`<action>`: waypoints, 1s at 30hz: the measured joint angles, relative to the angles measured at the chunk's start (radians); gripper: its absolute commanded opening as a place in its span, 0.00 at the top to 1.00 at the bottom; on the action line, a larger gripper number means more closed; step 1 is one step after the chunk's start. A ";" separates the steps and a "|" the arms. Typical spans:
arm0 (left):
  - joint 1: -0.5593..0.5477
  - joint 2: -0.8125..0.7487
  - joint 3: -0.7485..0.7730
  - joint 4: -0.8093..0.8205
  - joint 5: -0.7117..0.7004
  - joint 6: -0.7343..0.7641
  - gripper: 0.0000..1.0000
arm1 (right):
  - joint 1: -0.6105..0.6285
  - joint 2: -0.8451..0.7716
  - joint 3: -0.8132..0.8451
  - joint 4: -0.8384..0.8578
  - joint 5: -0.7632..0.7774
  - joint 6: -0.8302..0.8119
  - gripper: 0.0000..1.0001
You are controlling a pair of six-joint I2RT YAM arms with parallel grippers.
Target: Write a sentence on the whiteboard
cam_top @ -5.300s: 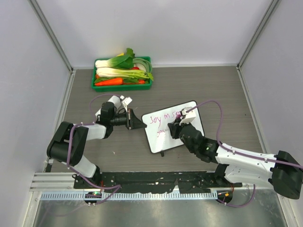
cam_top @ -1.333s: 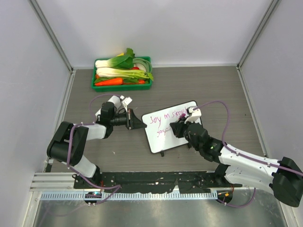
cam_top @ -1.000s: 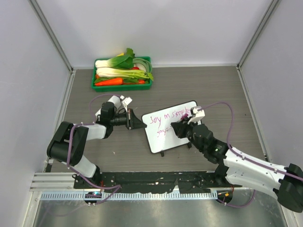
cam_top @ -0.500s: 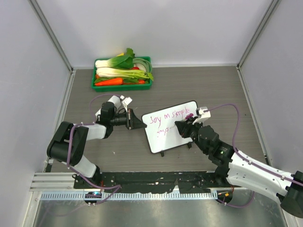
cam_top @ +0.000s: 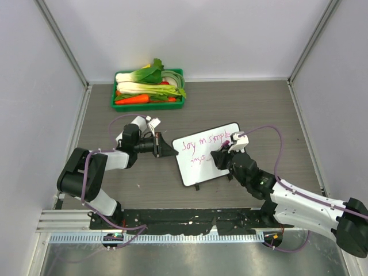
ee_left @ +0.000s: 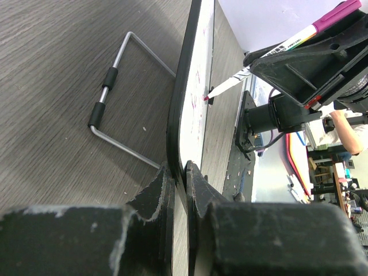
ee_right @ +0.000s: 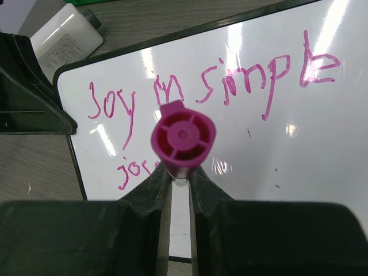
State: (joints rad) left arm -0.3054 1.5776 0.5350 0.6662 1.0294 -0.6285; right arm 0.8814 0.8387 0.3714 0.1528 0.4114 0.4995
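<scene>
The whiteboard [cam_top: 214,168] is a small glossy white panel with rounded corners and a thin dark rim, propped at a tilt on a wire stand [ee_left: 112,87] near the middle of the bench [cam_top: 264,109]. The sentence [ee_right: 213,86] runs across it in pink: "Joy m simple", with a few more letters begun on a second line below. The left claw [ee_left: 179,171] is clenched on the board's left edge, rim pinched between its fingers. The right claw [ee_right: 179,179] is clenched around a pink-capped marker [ee_right: 183,137], poised over the board's right half, and the marker's tip meets the writing face by the second line.
</scene>
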 measured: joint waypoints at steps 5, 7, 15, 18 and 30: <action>0.000 0.000 0.000 0.000 0.000 0.000 1.00 | 0.000 0.024 0.000 0.028 0.005 0.000 0.99; 0.000 0.000 0.000 0.000 0.000 0.000 1.00 | 0.000 0.026 0.000 0.031 0.006 0.000 0.99; 0.000 0.000 0.000 0.001 0.000 0.000 1.00 | 0.000 0.008 0.000 0.016 0.006 0.000 0.99; 0.000 0.000 0.000 0.003 0.001 0.000 1.00 | 0.000 -0.031 0.000 -0.014 0.005 0.000 0.98; 0.000 0.000 0.000 0.004 0.002 -0.001 0.92 | 0.000 -0.075 0.050 -0.058 -0.026 0.017 0.99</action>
State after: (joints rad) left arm -0.3054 1.5776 0.5346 0.6704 1.0317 -0.6292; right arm 0.8814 0.7635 0.4210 0.0948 0.3851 0.5167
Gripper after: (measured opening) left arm 0.107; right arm 0.180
